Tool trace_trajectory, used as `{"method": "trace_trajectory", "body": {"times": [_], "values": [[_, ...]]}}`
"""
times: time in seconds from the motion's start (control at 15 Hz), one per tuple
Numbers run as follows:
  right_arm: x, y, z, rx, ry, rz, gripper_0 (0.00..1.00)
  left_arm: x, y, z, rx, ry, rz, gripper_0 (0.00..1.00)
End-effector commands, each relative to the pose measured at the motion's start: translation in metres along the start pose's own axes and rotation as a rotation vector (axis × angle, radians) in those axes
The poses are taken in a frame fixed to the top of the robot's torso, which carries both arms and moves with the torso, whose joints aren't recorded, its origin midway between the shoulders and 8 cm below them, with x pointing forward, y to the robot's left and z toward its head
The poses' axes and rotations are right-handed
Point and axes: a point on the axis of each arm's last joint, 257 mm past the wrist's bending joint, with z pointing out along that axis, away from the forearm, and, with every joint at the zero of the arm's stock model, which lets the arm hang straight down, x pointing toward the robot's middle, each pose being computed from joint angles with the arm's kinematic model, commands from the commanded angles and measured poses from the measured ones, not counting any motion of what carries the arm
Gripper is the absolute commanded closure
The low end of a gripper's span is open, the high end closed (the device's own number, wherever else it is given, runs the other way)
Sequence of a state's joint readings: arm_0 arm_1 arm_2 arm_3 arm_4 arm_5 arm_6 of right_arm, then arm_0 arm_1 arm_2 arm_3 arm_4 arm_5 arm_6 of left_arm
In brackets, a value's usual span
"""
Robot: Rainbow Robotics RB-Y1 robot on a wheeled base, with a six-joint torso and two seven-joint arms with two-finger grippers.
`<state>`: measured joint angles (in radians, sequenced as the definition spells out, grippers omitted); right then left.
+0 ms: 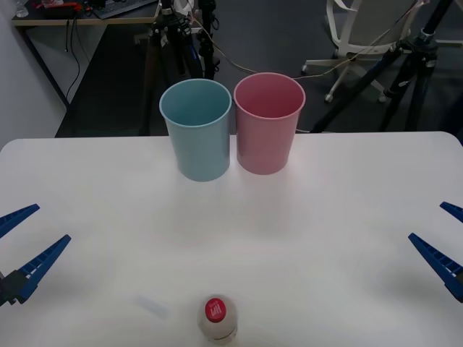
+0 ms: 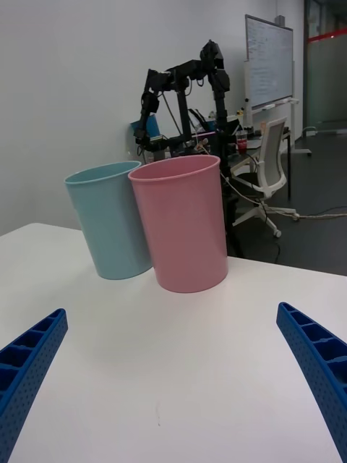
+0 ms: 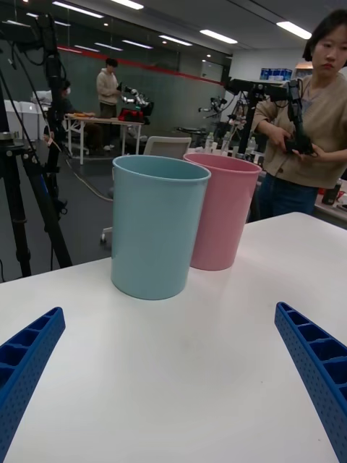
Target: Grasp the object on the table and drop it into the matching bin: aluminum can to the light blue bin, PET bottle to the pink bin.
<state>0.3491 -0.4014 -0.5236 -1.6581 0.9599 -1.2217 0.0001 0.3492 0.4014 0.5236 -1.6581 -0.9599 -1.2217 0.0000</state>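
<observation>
The PET bottle (image 1: 217, 319), red-capped with a pale body, stands upright at the near edge of the white table (image 1: 347, 217), midway between my arms. The light blue bin (image 1: 197, 129) and the pink bin (image 1: 268, 123) stand side by side at the table's far middle, pink on the right. My left gripper (image 1: 25, 242) hovers open at the left edge, its blue fingers (image 3: 25, 369) spread wide. My right gripper (image 1: 447, 238) is open at the right edge, fingers (image 2: 318, 362) apart. Both grippers are empty and well clear of the bottle. The bins also appear as the blue bin (image 3: 155, 224) and pink bin (image 2: 181, 221).
Beyond the table's far edge stand black tripods (image 1: 405, 65), cables and a white office chair (image 1: 362, 29). A desk (image 1: 72, 14) sits at the back left. A faint mark (image 1: 150, 306) lies on the table left of the bottle.
</observation>
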Motion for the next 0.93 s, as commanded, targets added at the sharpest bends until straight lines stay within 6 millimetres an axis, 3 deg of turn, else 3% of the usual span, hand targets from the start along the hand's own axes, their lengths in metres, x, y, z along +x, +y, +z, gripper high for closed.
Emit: {"method": "trace_trajectory", "body": {"times": [0.07,0.47,0.67,0.93], "values": [[-0.001,-0.001,0.004,0.0,-0.016,0.004,0.0,0.0,0.0,0.0,0.0,0.0,0.0,0.0],[0.002,0.009,0.003,-0.037,-0.02,-0.011,0.0,0.0,0.0,0.0,0.0,0.0,0.0,0.0],[0.015,0.026,0.003,-0.089,-0.006,-0.106,0.0,0.0,0.0,0.0,0.0,0.0,0.0,0.0],[0.039,0.067,0.0,-0.254,0.028,-0.124,0.0,0.0,0.0,0.0,0.0,0.0,0.0,0.0]]}}
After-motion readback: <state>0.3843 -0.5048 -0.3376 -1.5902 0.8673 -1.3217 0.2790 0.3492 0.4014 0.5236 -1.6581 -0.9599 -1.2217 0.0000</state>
